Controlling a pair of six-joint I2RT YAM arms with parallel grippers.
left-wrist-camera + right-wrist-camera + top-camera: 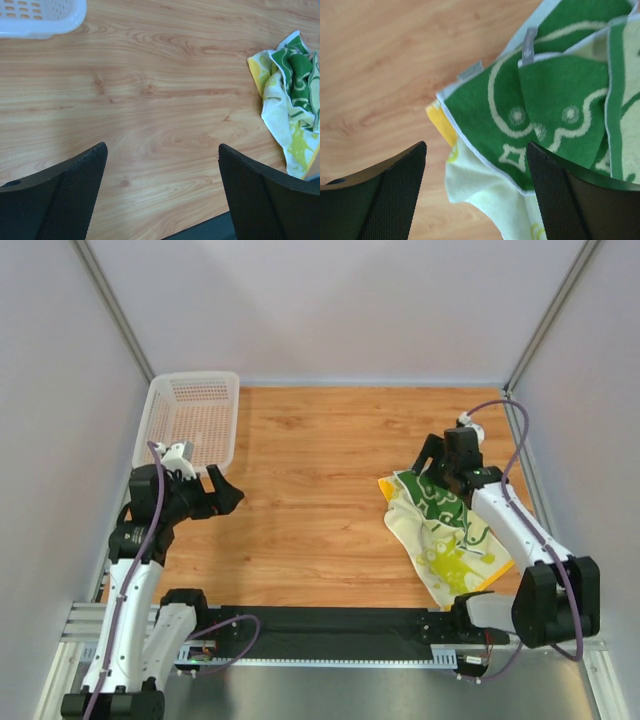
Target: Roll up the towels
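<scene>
Two towels lie crumpled together at the table's right side. The green-patterned towel (432, 498) (555, 105) rests on top of the cream towel with yellow-green blotches and an orange edge (455, 560) (485, 192). My right gripper (436, 474) (476, 144) hovers open over the pile's far left corner. Its fingers straddle the towel edges without pinching them. My left gripper (226, 490) (161, 146) is open over bare wood at the left, nothing between its fingers. In its view both the green towel (298, 75) and the cream towel (290, 135) lie far off to the right.
A white mesh basket (190, 420) (45, 22) stands at the back left, just beyond my left gripper. Grey walls enclose the wooden table (320, 490). A black strip (330, 625) runs along the near edge between the arm bases.
</scene>
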